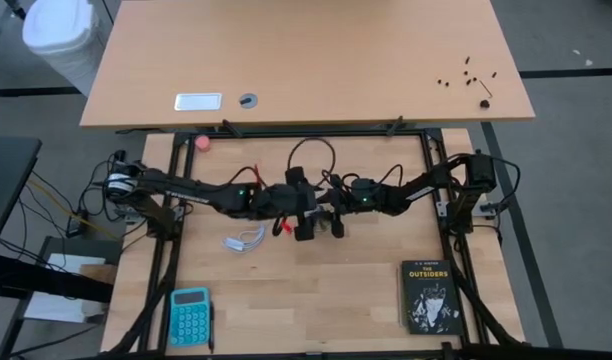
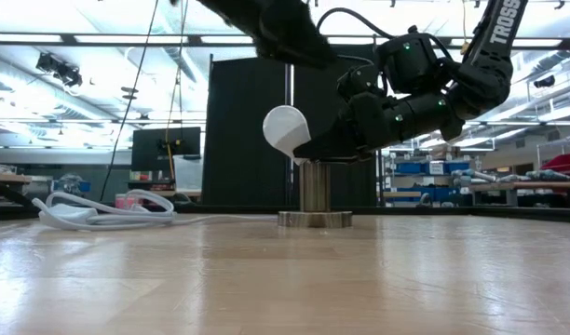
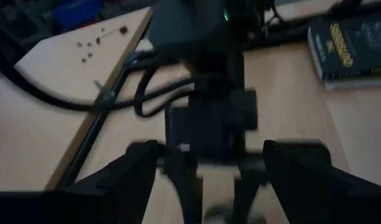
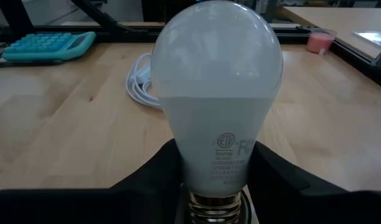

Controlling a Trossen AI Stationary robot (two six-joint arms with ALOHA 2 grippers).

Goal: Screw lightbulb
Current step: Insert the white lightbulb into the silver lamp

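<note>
I have the right gripper [image 4: 209, 186] pinching the bulb [image 4: 218, 93] tilted over the socket [image 2: 314, 197], apparently unseated; left gripper [image 3: 206, 186] moves part open above it; next: straighten, then thread.

White lightbulb [image 4: 218, 93], teal calculator [image 1: 190, 316]
</note>
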